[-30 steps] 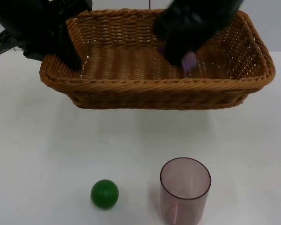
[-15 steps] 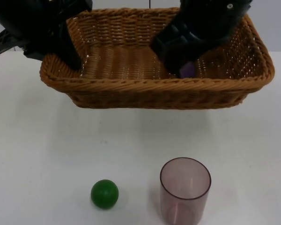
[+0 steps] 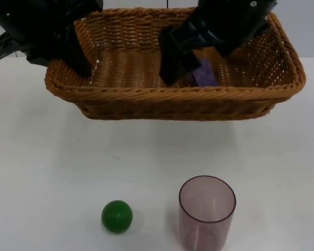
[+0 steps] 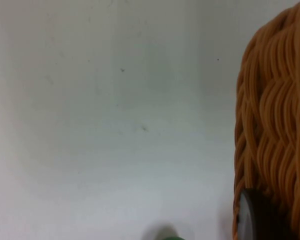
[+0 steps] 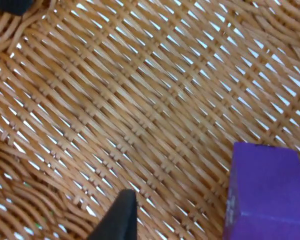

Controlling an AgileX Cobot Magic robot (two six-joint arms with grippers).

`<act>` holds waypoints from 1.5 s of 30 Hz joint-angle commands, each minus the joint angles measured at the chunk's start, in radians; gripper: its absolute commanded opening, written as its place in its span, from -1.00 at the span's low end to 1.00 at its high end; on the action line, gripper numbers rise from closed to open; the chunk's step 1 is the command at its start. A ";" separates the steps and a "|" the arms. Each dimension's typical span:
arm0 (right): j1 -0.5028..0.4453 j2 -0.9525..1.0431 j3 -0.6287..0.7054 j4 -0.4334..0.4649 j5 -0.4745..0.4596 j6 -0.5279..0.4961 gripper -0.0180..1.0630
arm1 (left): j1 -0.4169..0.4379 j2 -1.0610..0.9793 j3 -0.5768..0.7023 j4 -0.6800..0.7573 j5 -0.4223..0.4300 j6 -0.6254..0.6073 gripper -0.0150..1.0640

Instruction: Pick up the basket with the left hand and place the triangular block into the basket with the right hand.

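The woven brown basket (image 3: 146,102) hangs above the table. My left gripper (image 3: 76,60) is shut on its left rim; the basket's wall (image 4: 275,125) runs past a black fingertip (image 4: 255,217) in the left wrist view. Inside the basket lies the purple triangular block (image 3: 204,73), right of centre. My right gripper (image 3: 198,65) hovers over the block, open, with its fingers spread to either side and off it. In the right wrist view the block (image 5: 262,195) rests on the basket's floor (image 5: 140,100), apart from one fingertip (image 5: 117,217).
A green ball (image 3: 116,216) sits on the white table (image 3: 42,157) near the front. To its right stands a translucent purple cup (image 3: 206,212). Bare table lies between these and the basket's shadow.
My right gripper's fingers have spread wide and let go of the purple block, which now lies on the basket's floor. The basket and left arm have stayed put.
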 commanded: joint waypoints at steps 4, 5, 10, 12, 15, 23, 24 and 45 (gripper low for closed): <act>0.003 -0.095 0.001 -0.003 0.016 0.002 0.96 | -0.003 -0.015 -0.006 -0.033 -0.008 0.000 -0.98; 0.003 -0.095 0.001 -0.003 0.016 0.002 0.96 | -0.003 -0.015 -0.006 -0.033 -0.008 0.000 -0.98; 0.000 -0.200 0.001 -0.039 -0.016 0.052 0.96 | -0.003 -0.015 -0.006 -0.033 -0.008 0.000 -0.98; 0.000 -0.250 0.001 -0.083 -0.030 0.091 0.96 | -0.003 -0.015 -0.006 -0.033 -0.008 0.000 -0.98; 0.000 -0.343 0.001 -0.275 -0.037 0.251 0.96 | -0.003 -0.015 -0.006 -0.033 -0.008 0.000 -0.98; -0.007 -0.486 0.001 -0.608 -0.017 0.470 0.96 | -0.003 -0.015 -0.006 -0.033 -0.016 0.000 -0.98; -0.019 -0.497 0.001 -0.599 -0.007 0.485 0.96 | -0.003 -0.015 -0.006 -0.033 -0.020 0.000 -0.98; -0.372 -0.622 0.001 -0.170 0.099 0.238 0.96 | -0.003 0.126 -0.006 -0.116 -0.082 0.050 -0.98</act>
